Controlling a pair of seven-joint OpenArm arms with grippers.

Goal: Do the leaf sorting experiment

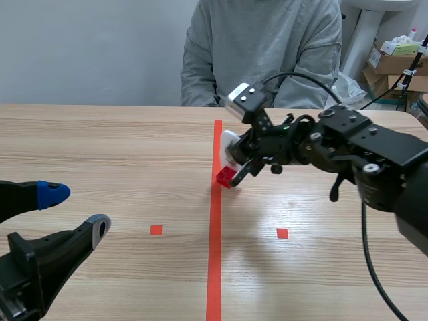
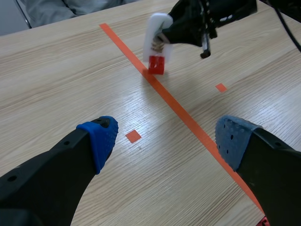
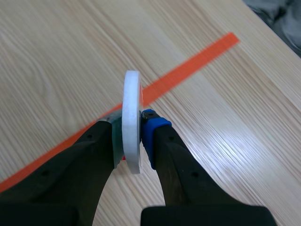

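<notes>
Pinching a flat white rounded plate point(image 3: 132, 94), red block point(image 2: 156, 65) at its lower end: right hand point(image 3: 134, 141); left hand point(image 2: 167, 137) spread wide.

Thick black arms point(image 1: 374, 150), blue dotted claw pads point(image 2: 101, 141)

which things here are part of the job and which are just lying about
Job: white flat piece with a red block at its end, clamped in the right gripper; left gripper, open.
Lying about: cardboard boxes beyond the table.
</notes>
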